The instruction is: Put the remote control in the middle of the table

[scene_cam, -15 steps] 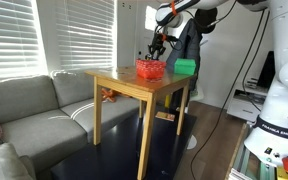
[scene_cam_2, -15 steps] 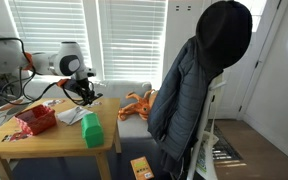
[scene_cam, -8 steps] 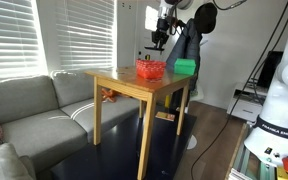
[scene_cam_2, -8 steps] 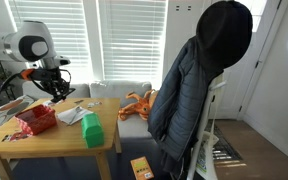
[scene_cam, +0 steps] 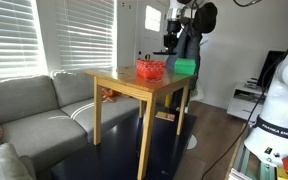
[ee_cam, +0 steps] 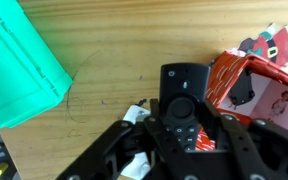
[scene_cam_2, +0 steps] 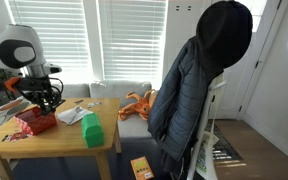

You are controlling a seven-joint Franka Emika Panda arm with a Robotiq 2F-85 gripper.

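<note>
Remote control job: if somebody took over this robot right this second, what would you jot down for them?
The gripper looks shut on the remote control, holding it raised above the table.
Below it is bare wood, with the green box on one side and the red basket on the other.
Done: the remote is picked up.
Left: carry it over the table's middle, lower it, open the jaws, back away.
</note>
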